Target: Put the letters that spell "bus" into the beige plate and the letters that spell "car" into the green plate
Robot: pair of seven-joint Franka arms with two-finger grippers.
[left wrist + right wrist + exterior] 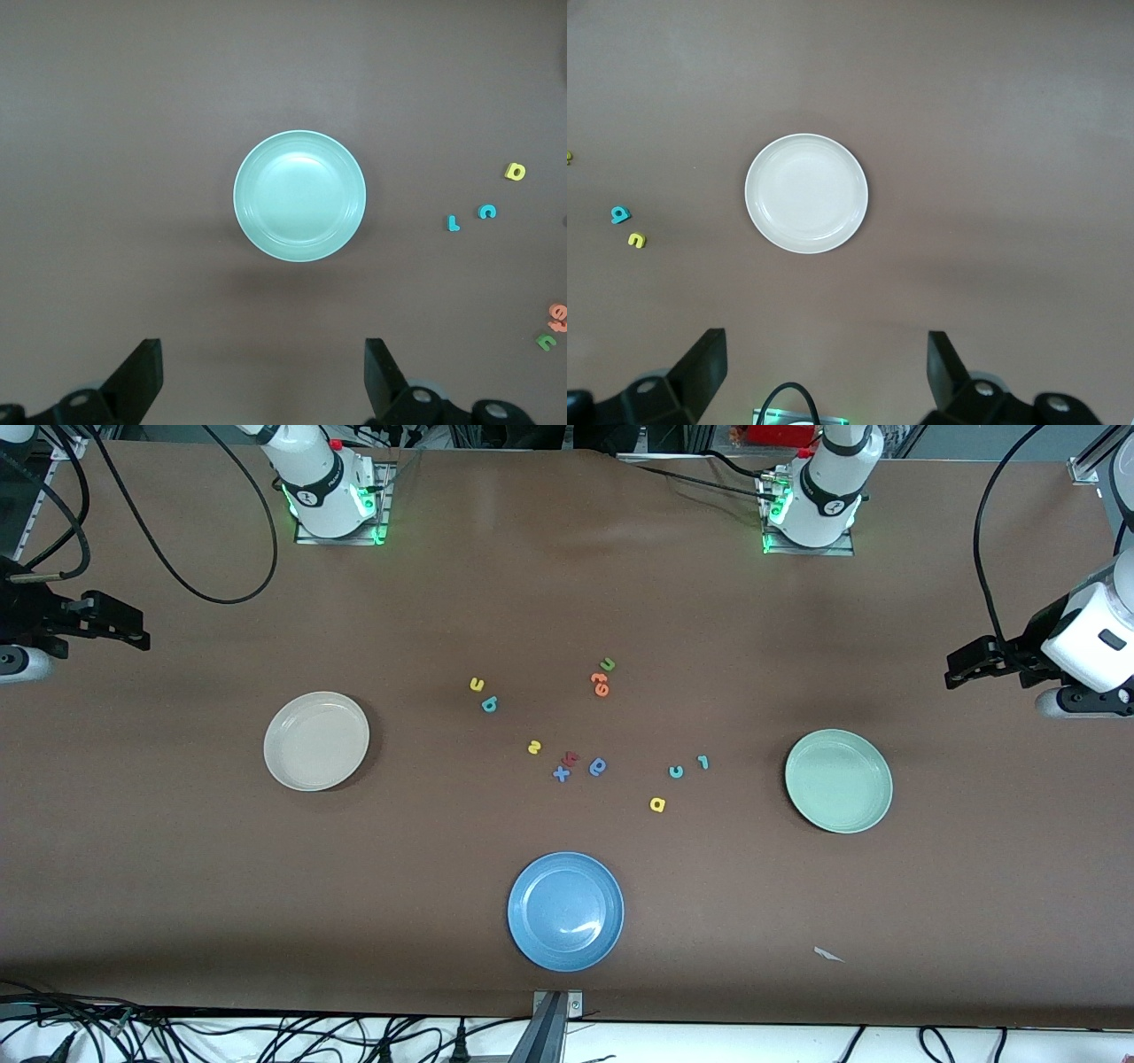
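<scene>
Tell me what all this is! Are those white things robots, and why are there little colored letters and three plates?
Yes, two robot arms stand at a brown table. The big picture looks down from a high camera facing them. The other two pictures come from small cameras on the arms' wrists. Each arm ends in a gripper with two fingers, like a pincher. The left gripper hangs open over the green plate, and the right gripper hangs open over the beige plate. Neither one holds anything. In the middle of the table lie tiny foam letters: a teal b, yellow u and yellow s for "bus", and a teal c, yellow a and teal r for "car". A blue plate sits nearest the high camera.
</scene>
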